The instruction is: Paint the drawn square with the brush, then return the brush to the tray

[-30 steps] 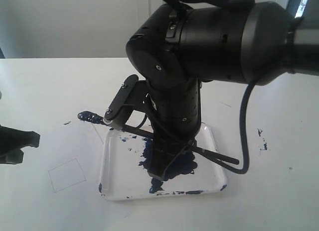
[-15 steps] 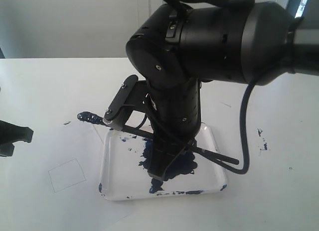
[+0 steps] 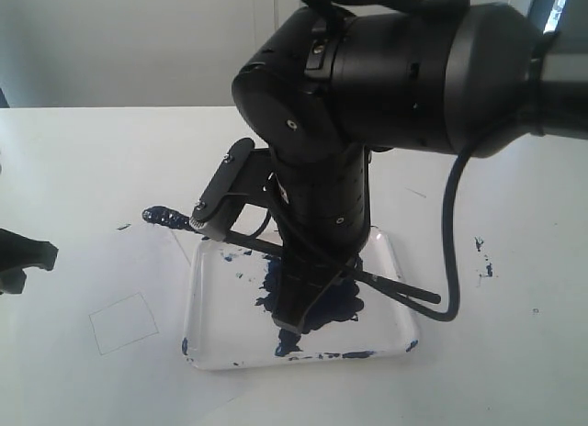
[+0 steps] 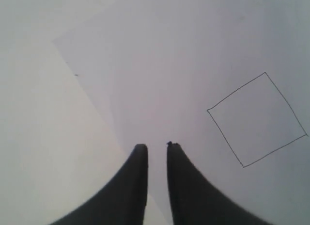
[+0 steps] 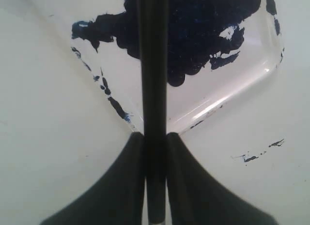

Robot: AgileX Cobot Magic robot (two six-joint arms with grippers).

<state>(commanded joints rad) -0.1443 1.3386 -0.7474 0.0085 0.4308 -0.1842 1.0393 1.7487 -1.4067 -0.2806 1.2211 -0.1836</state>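
- Change from the earlier frames: the left gripper [image 3: 20, 261] at the left edge of the exterior view has drawn back further towards that edge. The right gripper [image 5: 154, 136], brush [image 3: 253, 243] and tray [image 3: 216, 318] sit as before.
- Left gripper: fingers close together with only a narrow slit between them and nothing held. It hangs over the paper sheet [image 4: 160, 65], beside the drawn square [image 3: 124, 322].
- Drawn square: blank outline, no paint inside, left of the tray and apart from it.
- Brush: clamped between the right gripper's fingers above the tray.
- Brush axis: runs left to right in the exterior view, sloping down to the right. The paint-coated tip points left, past the tray's left rim and over the paper. The bare end points right, over the tray's right rim.
- Tray: on the table [image 3: 83, 160], with the dark paint blotch [image 3: 338, 303] in its middle under the right gripper.
- Count: two grippers, one brush, one tray, one drawn square, one paper sheet.
- Right of the tray: a few paint flecks [image 3: 481, 261] on the table.
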